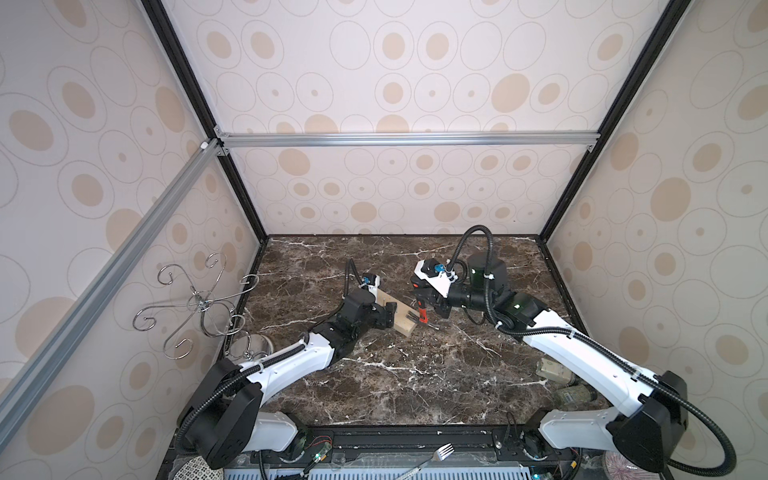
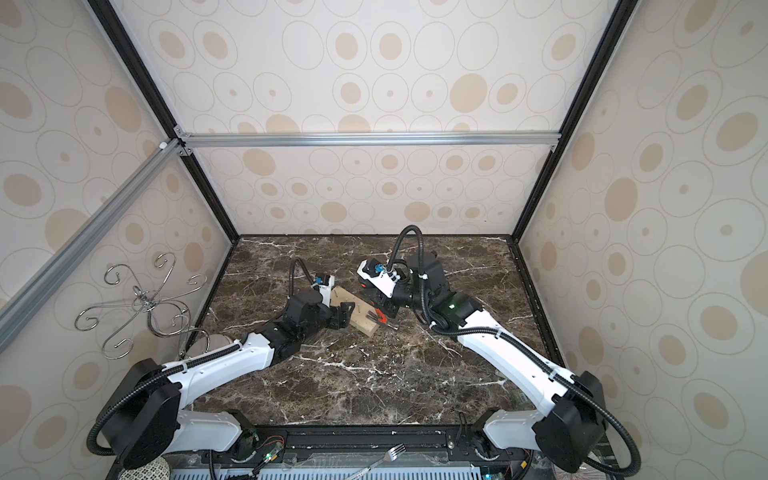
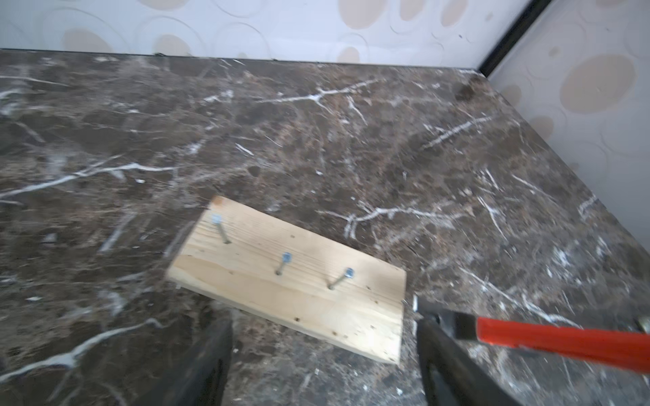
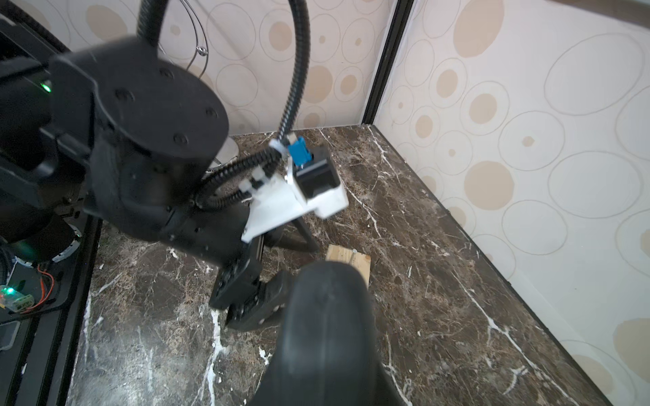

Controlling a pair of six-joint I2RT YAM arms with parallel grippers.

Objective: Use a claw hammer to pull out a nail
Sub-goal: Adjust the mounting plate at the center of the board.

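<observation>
A pale, grainy wooden block [image 3: 288, 284] lies flat on the dark, white-veined marble worktop [image 3: 351, 140], three thin steel nails [image 3: 284, 262] leaning out of its top. The left gripper [image 3: 323, 355] hangs spread wide at the block's edge, holding nothing. The right gripper [image 1: 430, 305] is clamped on the claw hammer [image 3: 562, 342], its smooth orange-red handle slanting beside the block

top views: high overhead, front-on | wrist views: close, tabletop [image 3: 316, 123]
</observation>
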